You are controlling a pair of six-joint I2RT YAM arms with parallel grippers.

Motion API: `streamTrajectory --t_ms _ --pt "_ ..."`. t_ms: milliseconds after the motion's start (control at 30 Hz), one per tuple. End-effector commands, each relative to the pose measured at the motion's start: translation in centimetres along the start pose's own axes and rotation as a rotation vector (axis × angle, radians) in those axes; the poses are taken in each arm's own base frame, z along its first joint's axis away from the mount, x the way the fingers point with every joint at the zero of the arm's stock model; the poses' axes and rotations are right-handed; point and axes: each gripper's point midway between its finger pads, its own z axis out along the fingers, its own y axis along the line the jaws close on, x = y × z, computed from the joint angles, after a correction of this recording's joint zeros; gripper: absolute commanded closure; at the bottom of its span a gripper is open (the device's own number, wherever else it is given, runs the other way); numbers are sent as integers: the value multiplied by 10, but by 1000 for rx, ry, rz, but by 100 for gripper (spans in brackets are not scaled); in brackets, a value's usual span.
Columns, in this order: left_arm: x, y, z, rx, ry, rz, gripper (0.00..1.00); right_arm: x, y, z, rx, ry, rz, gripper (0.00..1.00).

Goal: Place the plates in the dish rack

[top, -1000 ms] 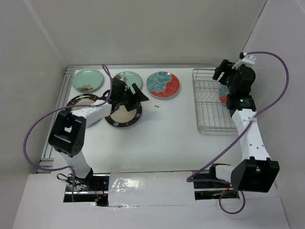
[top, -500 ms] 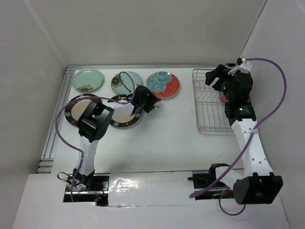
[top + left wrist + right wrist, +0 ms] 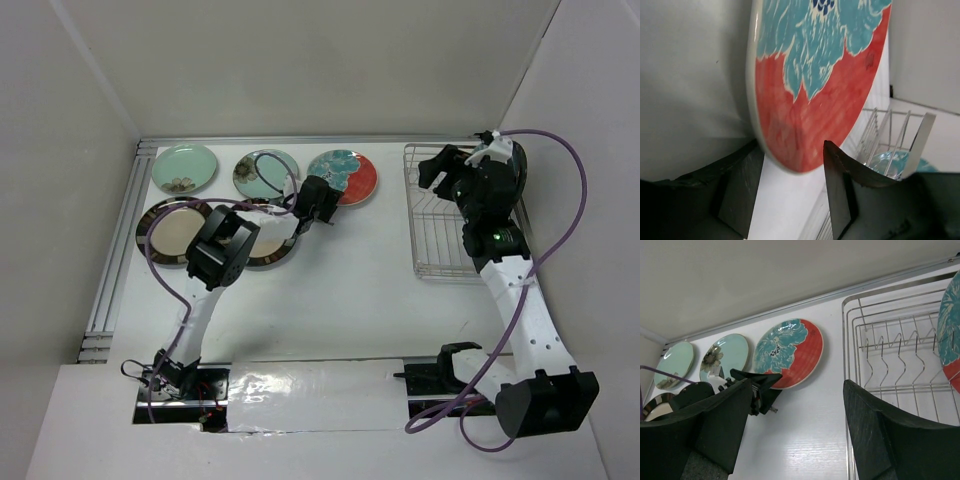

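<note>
White table carries everything, and the silver wire dish rack stands at its right side, so all else is placed from that rack. Inside the rack's far half, one red-orange plate stands upright among the dividers. Just left of the rack, a second red-orange plate with teal flowers lies by the back edge. Further left in the same row come a mint plate with a flower and a plainer mint plate. Nearer than these, well left of the rack, lie a cream plate with a dark striped rim and its twin, the twin partly under the left arm. The right gripper hovers over the rack's far left corner — jaws wide, nothing between them. The left gripper straddles the near rim of the flowered plate left of the rack — jaws apart, not closed onto it.
</note>
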Motion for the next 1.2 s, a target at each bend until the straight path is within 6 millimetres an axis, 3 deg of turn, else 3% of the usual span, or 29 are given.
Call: streamTrajectory --t_ms 0,33,100,233,267,333,367,500,533,600,633,667,733,767,833,900,967,1000,1033,1133,1167 --pt "-5 34 19 -100 -78 -52 39 -15 5 -12 7 -61 -10 20" --pt "-6 27 19 -87 -79 -66 40 -15 5 -12 7 -61 -10 20" --pt "-8 34 25 -97 -104 -87 44 -9 6 -11 3 -47 -12 20" --pt "-8 41 27 -115 -106 -112 61 -4 5 -10 7 -38 -13 20" --pt "-8 38 28 -105 -106 -115 70 -4 3 -10 17 -42 -13 19" --pt "-8 47 25 -116 -107 -121 81 -4 0 -12 29 -46 -22 20" --pt "-10 36 19 -94 -106 -127 87 -2 -1 -12 32 -38 -23 20" --pt "-13 35 2 -57 -105 -105 97 -2 -1 -12 31 -37 -32 19" --pt "-16 20 -8 -23 -105 -114 100 2 0 -10 25 -25 -42 19" --pt "-17 18 -21 15 -96 -83 100 -3 5 -9 8 -22 -42 18" --pt "-22 -5 -37 73 -98 -76 100 3 8 -6 -13 9 -56 17" --pt "-22 -3 -46 91 -92 -35 100 2 12 -6 -29 22 -68 16" --pt "-24 -26 -74 175 -73 16 100 11 22 2 -84 83 -77 15" --pt "-29 -12 -72 148 -79 17 100 13 26 1 -111 93 -76 15" --pt "-30 -46 -104 267 -53 59 100 23 30 6 -141 145 -82 14" --pt "-34 -46 -121 304 -12 84 100 29 40 7 -198 184 -77 12" --pt "-38 -72 -149 406 8 114 100 37 43 12 -224 216 -73 12" --pt "-36 -67 -157 418 42 131 100 38 50 12 -262 231 -70 11" --pt "-35 -81 -175 473 57 160 100 42 52 13 -272 246 -57 11" --pt "-38 -86 -202 558 110 208 100 54 60 16 -327 298 -28 10" --pt "-37 -97 -220 613 123 226 100 62 60 18 -341 316 -24 10"
